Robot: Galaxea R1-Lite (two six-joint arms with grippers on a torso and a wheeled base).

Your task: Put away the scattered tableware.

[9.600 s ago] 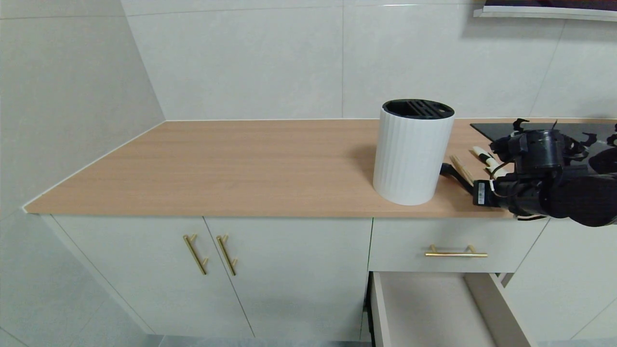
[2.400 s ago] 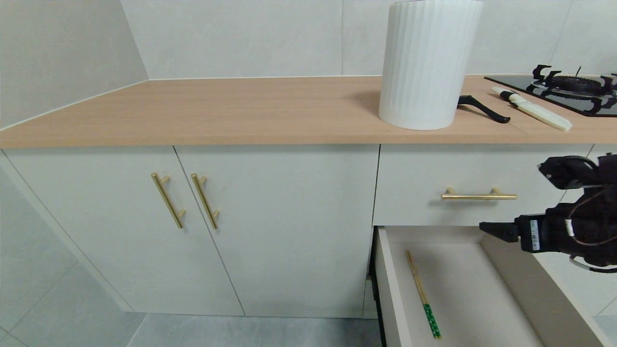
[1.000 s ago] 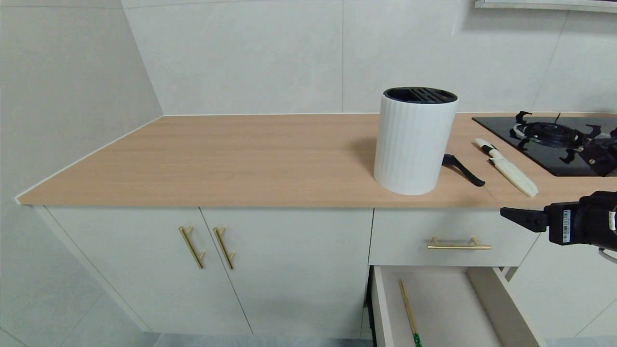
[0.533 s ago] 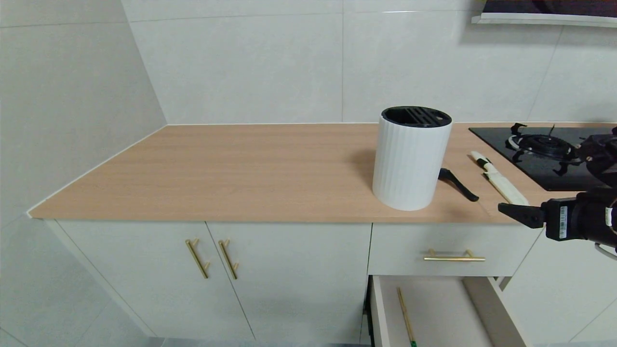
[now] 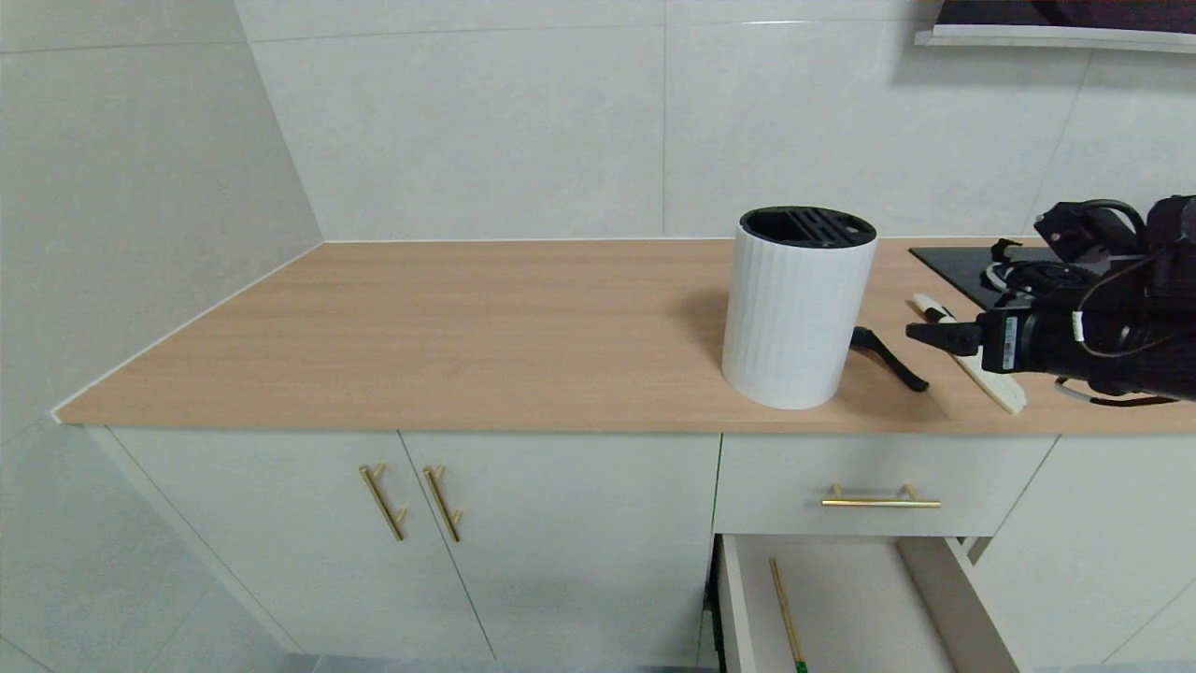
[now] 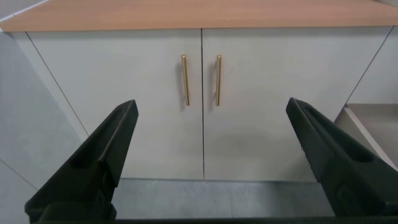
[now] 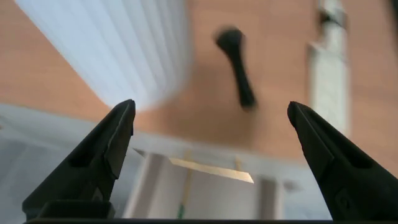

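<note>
Chopsticks (image 5: 785,612) lie in the open drawer (image 5: 939,598), at 6 o'clock from the white holder (image 5: 797,308). From the left: my left gripper (image 6: 210,106), fingers wide apart, faces the cabinet doors (image 6: 155,93). The holder stands on the counter (image 5: 467,318). A black handle (image 5: 888,357) lies at its 4 o'clock, and a cream knife (image 5: 996,386) lies farther out, near 3 o'clock. My right gripper (image 7: 208,109) hovers by the knife, spread wide, holding nothing.
</note>
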